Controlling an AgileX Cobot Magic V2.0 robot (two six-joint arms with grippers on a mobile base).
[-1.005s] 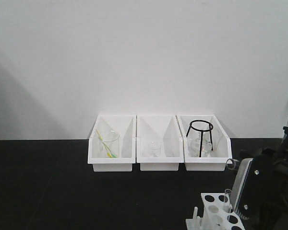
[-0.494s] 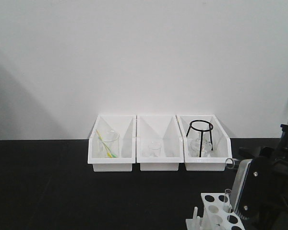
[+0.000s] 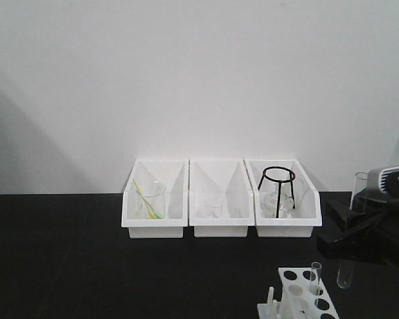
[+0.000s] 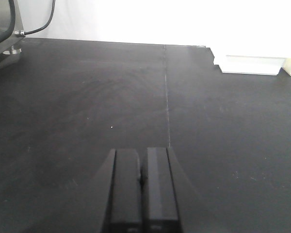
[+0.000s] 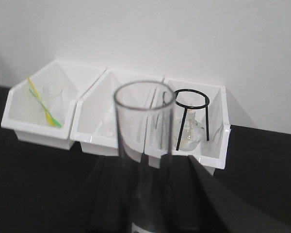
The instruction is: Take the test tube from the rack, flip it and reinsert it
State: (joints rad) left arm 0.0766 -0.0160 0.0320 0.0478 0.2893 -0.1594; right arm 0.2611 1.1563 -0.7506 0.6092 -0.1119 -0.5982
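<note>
The test tube (image 5: 143, 145) is out of the rack (image 3: 294, 287) and held in the right pincer (image 5: 148, 206), whose two dark fingers close on its lower half from either side. It hangs in the air to the right of the rack and higher than it. Its long axis runs close to upright, leaning a little, with the open rim on top. In the front view a rounded glass end shows low down, just right of the rack. I take that to be its bottom, though the middle is hidden behind black arm parts. By my reading it has already been turned over.

It is thin bare glass: light, stiff, slick and easy to crack. The hold should sit on the straight wall near the middle, firm but not hard, and never on the rim.

A second tube (image 3: 315, 276) stands upright in a hole on the rack's right side. Behind the rack, against the wall, three white bins (image 3: 219, 230) sit in a row on the black desk (image 3: 86, 266). The left pincer (image 4: 142, 162) has its fingers pressed together on nothing, low over bare desk; the rack does not show in its view.
</note>
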